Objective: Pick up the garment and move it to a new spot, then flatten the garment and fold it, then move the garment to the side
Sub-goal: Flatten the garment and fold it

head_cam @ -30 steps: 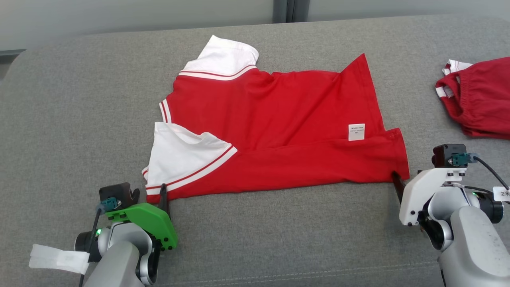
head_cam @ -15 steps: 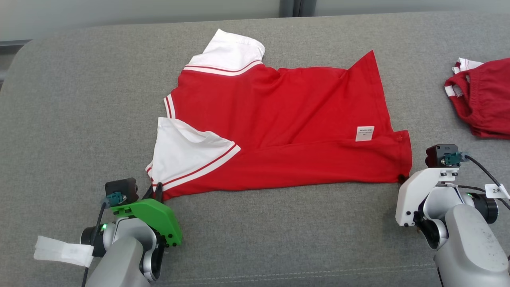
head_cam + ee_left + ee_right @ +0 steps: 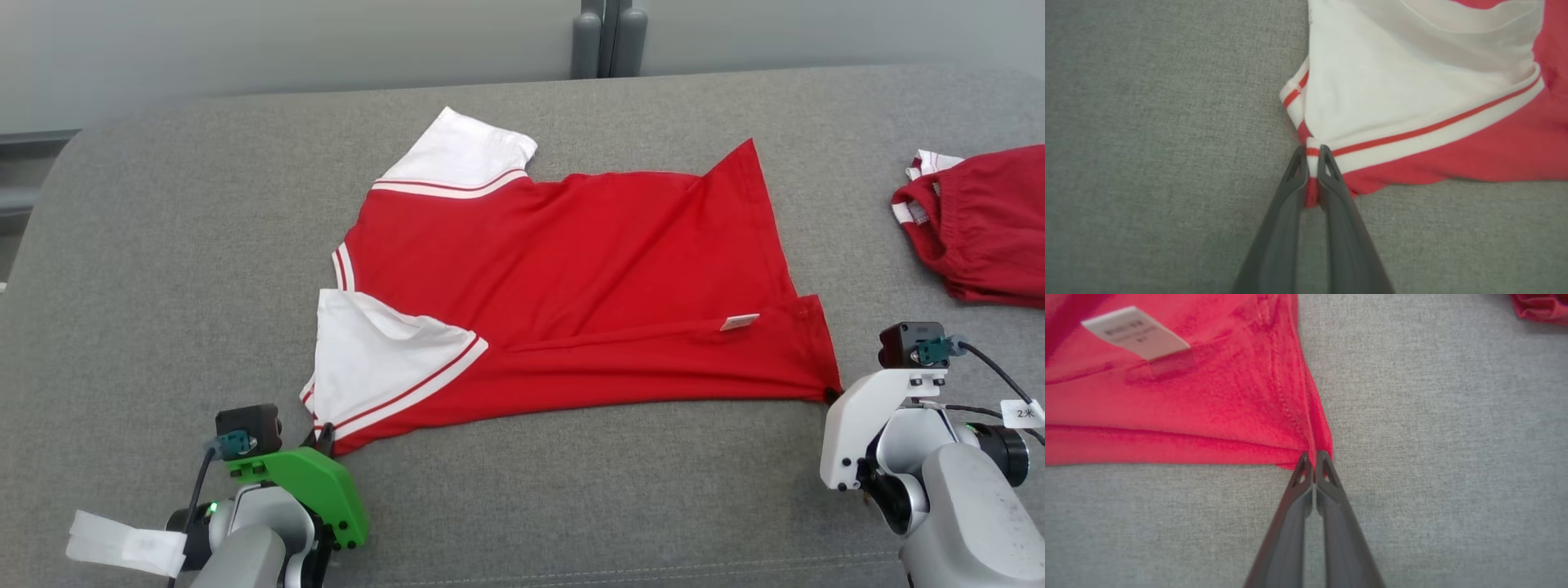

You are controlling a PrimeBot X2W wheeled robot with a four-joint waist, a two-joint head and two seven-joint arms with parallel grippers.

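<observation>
The garment (image 3: 571,278) is a red shirt with white sleeves, spread sideways on the grey cushion (image 3: 163,269), collar end at the left. My left gripper (image 3: 325,433) is shut on the near left corner by the white sleeve; in the left wrist view its fingers (image 3: 1312,163) pinch the striped edge of the garment (image 3: 1412,102). My right gripper (image 3: 831,397) is shut on the near right hem corner, seen close in the right wrist view (image 3: 1312,459) with red cloth (image 3: 1208,408) between the tips. A white label (image 3: 1133,332) stands up from the fabric.
A second red garment (image 3: 980,224) lies bunched at the right edge of the cushion. A pale wall and a grey post (image 3: 604,37) stand behind. Bare grey cushion runs along the near side and the far left.
Both grippers have closed on the near corners of the garment. The near edge still lies on the cushion, and the label has tipped up. The camera has shifted.
</observation>
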